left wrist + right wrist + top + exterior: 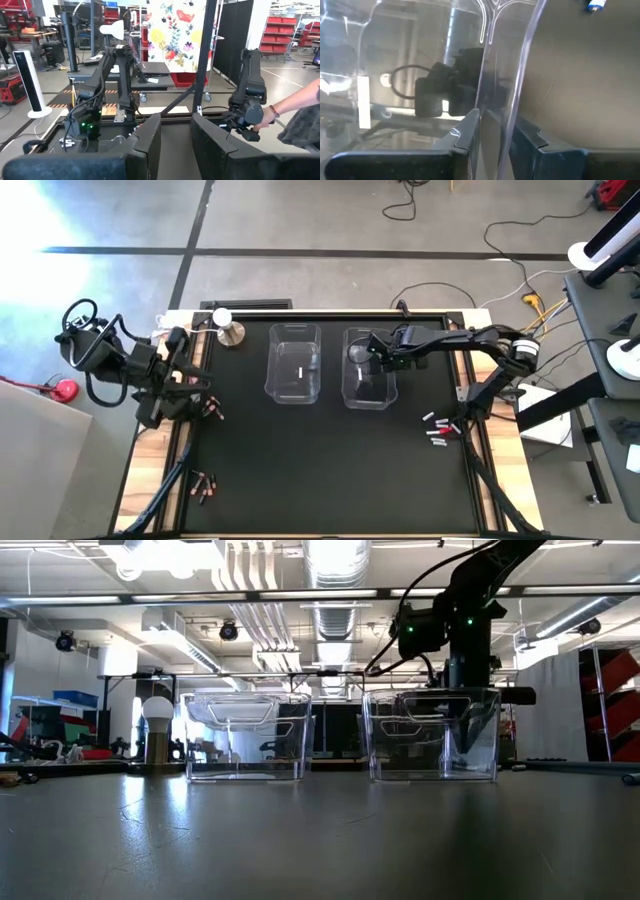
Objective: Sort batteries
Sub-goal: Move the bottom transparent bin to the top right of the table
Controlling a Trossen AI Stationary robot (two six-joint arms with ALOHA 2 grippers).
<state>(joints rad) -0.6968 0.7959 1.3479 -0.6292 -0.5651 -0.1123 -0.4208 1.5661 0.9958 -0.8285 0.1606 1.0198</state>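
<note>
Over the right clear bin (pixel 367 370), the right pincer (pixel 372 352) stands slightly parted astride its wall, holding nothing. White batteries (pixel 437 430) lie on the table (pixel 320 470); left pincer (pixel 205 385) narrowly parted, empty.

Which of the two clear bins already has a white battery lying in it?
The left bin: a white battery lies on its floor. The right bin, under the right end effector, shows none.

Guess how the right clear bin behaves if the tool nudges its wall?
The right clear bin looks thin-walled and nearly empty, so probably light; a nudge from the right tool would likely slide it on the smooth black mat. Its wide flat base suggests sliding before tipping. The walls may flex slightly.
</note>
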